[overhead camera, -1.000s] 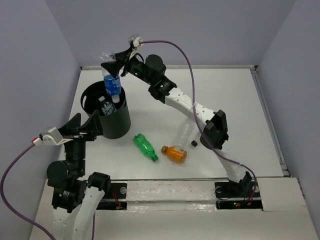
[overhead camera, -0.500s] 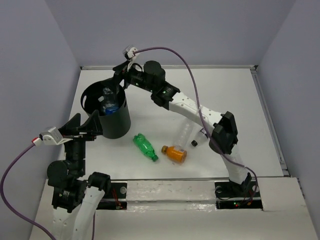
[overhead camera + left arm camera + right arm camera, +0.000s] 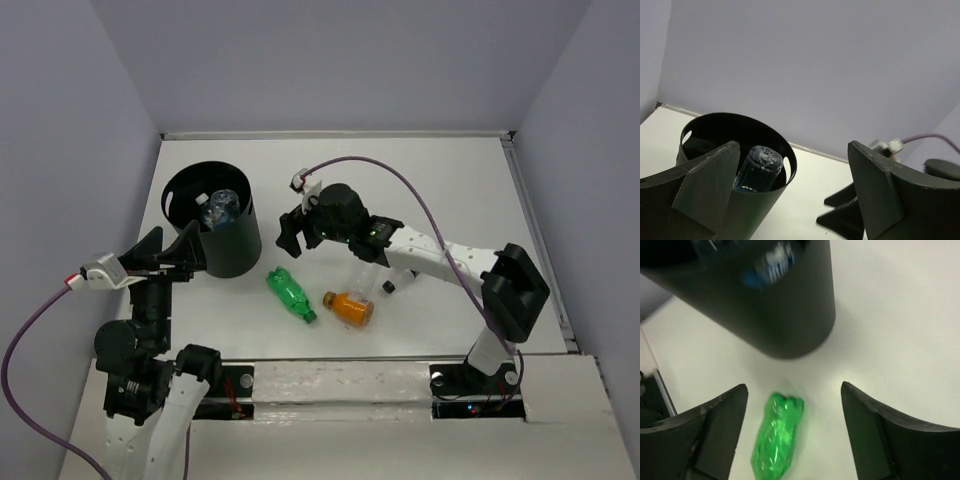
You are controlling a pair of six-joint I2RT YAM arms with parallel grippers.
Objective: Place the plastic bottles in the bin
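Our right gripper point(image 3: 794, 386) stands open with nothing between its fingers, hanging over the green bottle point(image 3: 777, 437), which lies on the table point(image 3: 450, 180) near the bin point(image 3: 235, 255). A little past it we see the orange bottle point(image 3: 352, 307) on its side. Our left gripper point(image 3: 793, 145) is spread wide and empty beside the bin, and inside the bin we see a clear bottle point(image 3: 758, 167).

You've got the bin point(image 3: 232, 255) upper left of frame, a bottle point(image 3: 221, 205) in it; lower centre, a second bottle point(image 3: 291, 295) lies left of a third bottle point(image 3: 350, 307).
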